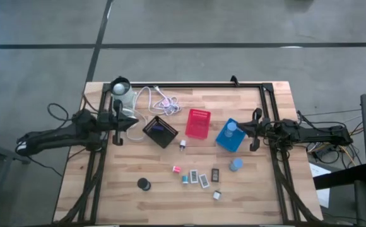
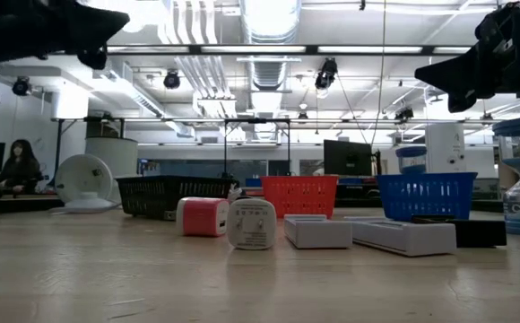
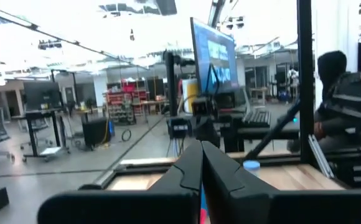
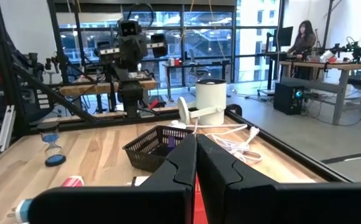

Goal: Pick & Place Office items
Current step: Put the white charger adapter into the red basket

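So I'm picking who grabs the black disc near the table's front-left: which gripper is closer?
Left. The left gripper, shut, hangs at the left edge, behind the black disc. The right gripper, also shut, is across the table by the blue bin.

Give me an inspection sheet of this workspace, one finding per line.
Surface: wooden table, inside a black frame.
Job's things: small office items scattered on the front half; black disc apart; one pale-blue piece near the blue bin.
Clutter: black bin, red bin, blue bin in a row; white lamp at a back corner.
Grippers: left gripper and right gripper shut, empty, raised at the table's sides.
Cables: white cable coiled by the lamp.
Surroundings: open workshop; seated person at a far desk.
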